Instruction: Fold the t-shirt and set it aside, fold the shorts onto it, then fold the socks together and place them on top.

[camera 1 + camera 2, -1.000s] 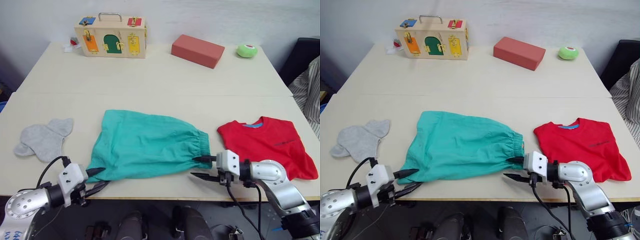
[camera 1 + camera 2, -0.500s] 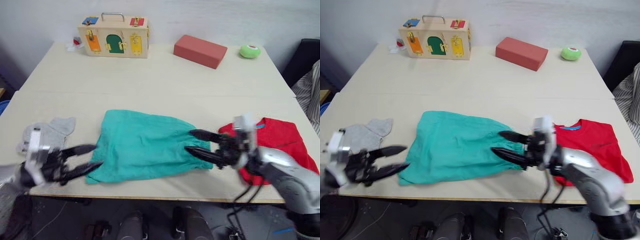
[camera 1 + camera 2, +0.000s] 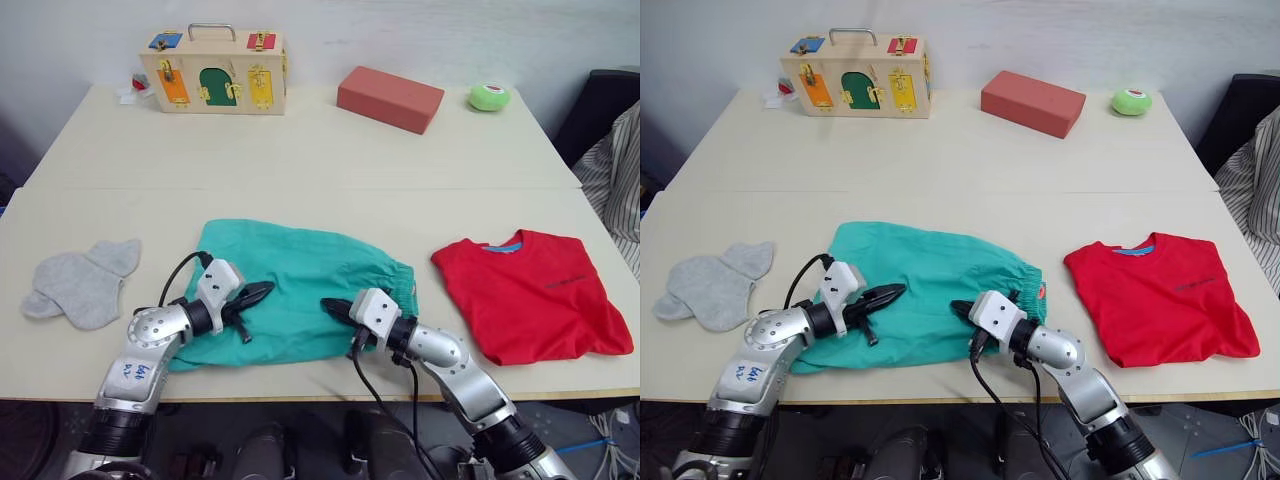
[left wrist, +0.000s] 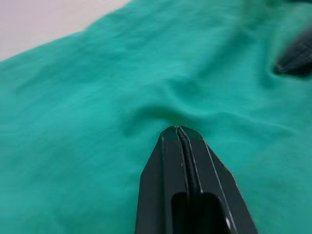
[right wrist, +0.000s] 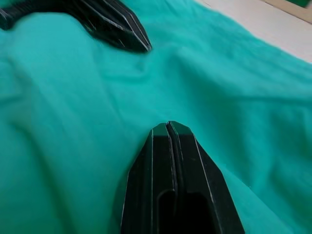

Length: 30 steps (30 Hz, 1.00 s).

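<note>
The teal-green shorts (image 3: 300,275) lie flat at the middle front of the table. My left gripper (image 3: 262,291) is shut, its tips resting on the cloth left of centre, where the fabric (image 4: 97,97) puckers at the tip. My right gripper (image 3: 328,303) is shut too, lying on the shorts (image 5: 243,97) right of centre and pointing at the left one across a small gap. Whether either one pinches cloth I cannot tell. The red t-shirt (image 3: 530,295) lies to the right of the shorts. The grey socks (image 3: 80,285) lie together at the far left.
At the back of the table (image 3: 300,160) stand a wooden latch box (image 3: 213,70), a red-brown block (image 3: 390,98) and a small green round object (image 3: 489,97). A striped cloth (image 3: 622,170) hangs past the right edge. The table's front edge runs just behind my wrists.
Both grippers have moved from the shorts' near corners inward onto the middle of the cloth and have gone from open to shut. The camera has shifted a little.
</note>
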Each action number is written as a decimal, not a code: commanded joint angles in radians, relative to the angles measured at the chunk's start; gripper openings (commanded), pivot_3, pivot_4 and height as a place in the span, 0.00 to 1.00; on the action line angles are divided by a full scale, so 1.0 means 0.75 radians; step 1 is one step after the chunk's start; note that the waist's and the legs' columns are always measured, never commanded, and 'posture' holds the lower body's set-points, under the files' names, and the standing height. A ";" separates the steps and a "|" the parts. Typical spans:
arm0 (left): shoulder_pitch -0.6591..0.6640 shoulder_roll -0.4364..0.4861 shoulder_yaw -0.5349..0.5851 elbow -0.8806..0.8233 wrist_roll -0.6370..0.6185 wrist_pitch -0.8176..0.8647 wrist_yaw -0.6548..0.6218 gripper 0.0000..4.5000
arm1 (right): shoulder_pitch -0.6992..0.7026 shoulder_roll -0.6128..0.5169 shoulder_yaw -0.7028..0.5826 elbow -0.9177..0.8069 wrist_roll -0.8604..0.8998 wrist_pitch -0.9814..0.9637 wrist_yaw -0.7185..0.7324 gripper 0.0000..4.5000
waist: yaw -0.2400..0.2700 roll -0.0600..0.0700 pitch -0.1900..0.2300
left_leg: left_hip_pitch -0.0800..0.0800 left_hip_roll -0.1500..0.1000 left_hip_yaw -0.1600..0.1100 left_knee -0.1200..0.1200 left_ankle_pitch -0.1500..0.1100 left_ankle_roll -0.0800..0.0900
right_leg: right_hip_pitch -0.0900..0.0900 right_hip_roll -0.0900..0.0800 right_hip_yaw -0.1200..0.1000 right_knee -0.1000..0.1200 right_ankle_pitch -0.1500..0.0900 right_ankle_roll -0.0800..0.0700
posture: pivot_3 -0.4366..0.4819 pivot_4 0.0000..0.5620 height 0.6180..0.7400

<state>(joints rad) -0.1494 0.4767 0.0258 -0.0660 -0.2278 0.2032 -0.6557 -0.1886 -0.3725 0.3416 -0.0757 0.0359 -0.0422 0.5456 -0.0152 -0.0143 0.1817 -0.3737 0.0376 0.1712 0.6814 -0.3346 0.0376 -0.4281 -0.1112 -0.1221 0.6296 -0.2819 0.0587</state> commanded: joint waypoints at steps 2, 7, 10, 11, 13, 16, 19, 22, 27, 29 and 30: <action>0.078 -0.005 0.089 0.010 0.009 0.022 0.103 0.01 | 0.053 0.009 -0.196 0.031 0.057 -0.014 -0.084 0.00 | -0.002 0.000 0.000 | 0.001 0.000 0.000 0.000 0.000 0.000 | 0.000 0.000 0.000 0.001 0.000 -0.001 | 0.48 0.27 1.00; 0.153 0.029 0.104 -0.026 -0.019 0.052 0.065 0.01 | 0.119 0.008 -0.390 0.104 0.206 -0.064 -0.056 0.00 | 0.000 0.002 -0.006 | 0.005 0.000 0.000 -0.001 -0.001 0.001 | 0.004 -0.002 0.000 0.000 0.000 -0.001 | 0.48 0.27 1.00; 0.155 0.027 0.110 -0.036 -0.026 0.059 0.067 0.01 | 0.116 0.027 -0.443 0.104 0.273 -0.027 -0.049 0.00 | 0.001 0.003 -0.007 | 0.007 0.000 0.000 -0.001 -0.002 0.001 | 0.005 -0.002 0.001 0.000 0.000 -0.001 | 0.48 0.27 1.00; 0.155 0.025 0.114 -0.040 -0.032 0.051 0.064 0.01 | 0.114 0.039 -0.462 0.098 0.300 -0.017 -0.053 0.00 | 0.000 0.003 -0.008 | 0.007 0.000 -0.001 -0.001 -0.002 0.001 | 0.005 -0.003 0.001 0.000 0.000 -0.001 | 0.48 0.27 1.00; 0.154 0.016 0.134 -0.066 -0.099 0.001 -0.002 0.01 | 0.112 0.111 -0.511 0.020 0.495 -0.007 0.010 0.00 | -0.002 0.003 -0.008 | 0.007 0.000 -0.001 -0.001 -0.002 0.000 | 0.005 -0.002 0.001 0.001 0.000 -0.001 | 0.48 0.27 1.00; 0.124 -0.024 0.195 -0.193 -0.347 -0.029 -0.164 0.01 | 0.108 0.152 -0.457 -0.167 0.640 0.081 0.091 0.00 | -0.012 0.005 -0.006 | 0.003 0.001 -0.001 -0.001 -0.002 0.000 | 0.000 -0.002 0.001 0.003 -0.001 -0.002 | 0.48 0.27 1.00; 0.059 -0.003 0.184 -0.227 -0.384 0.007 -0.197 0.01 | 0.064 0.155 -0.368 -0.207 0.549 0.166 0.052 0.00 | -0.016 0.005 -0.006 | 0.003 0.001 -0.001 -0.001 -0.002 0.000 | 0.000 -0.002 0.001 0.003 -0.001 -0.002 | 0.48 0.27 1.00; -0.060 -0.005 0.126 -0.179 -0.326 0.009 -0.181 0.01 | -0.015 0.180 -0.284 -0.137 0.366 0.208 -0.064 0.00 | -0.016 0.005 -0.006 | 0.004 0.000 -0.001 -0.001 -0.001 0.000 | 0.001 -0.002 0.001 0.005 -0.001 -0.002 | 0.48 0.27 1.00; -0.198 -0.021 -0.010 0.065 -0.103 -0.041 -0.112 0.01 | -0.074 0.202 -0.227 0.034 0.120 0.273 -0.249 0.00 | -0.016 0.005 -0.006 | 0.004 -0.001 0.000 -0.001 -0.001 0.000 | 0.001 -0.002 0.001 0.006 -0.001 -0.002 | 0.48 0.27 1.00; -0.222 -0.034 -0.026 0.170 -0.048 -0.057 -0.068 0.01 | -0.072 0.206 -0.244 0.053 0.094 0.265 -0.278 0.00 | -0.016 0.005 -0.006 | 0.002 -0.001 0.001 -0.001 -0.001 0.001 | 0.000 -0.001 0.001 0.008 -0.001 -0.002 | 0.48 0.27 1.00; -0.225 -0.042 -0.022 0.215 -0.045 -0.048 -0.060 0.01 | -0.062 0.200 -0.259 0.048 0.096 0.255 -0.278 0.00 | -0.017 0.005 -0.006 | 0.002 -0.001 0.001 -0.001 0.000 0.001 | 0.000 -0.001 0.001 0.008 -0.001 -0.002 | 0.48 0.27 1.00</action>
<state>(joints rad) -0.3069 0.4479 0.0035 0.0703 -0.2775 0.1826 -0.7180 -0.2427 -0.2208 0.1819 -0.0333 0.1194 0.1553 0.3579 -0.0276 -0.0107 0.1769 -0.3724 0.0371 0.1719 0.6806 -0.3350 0.0382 -0.4282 -0.1113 -0.1214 0.6355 -0.2828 0.0573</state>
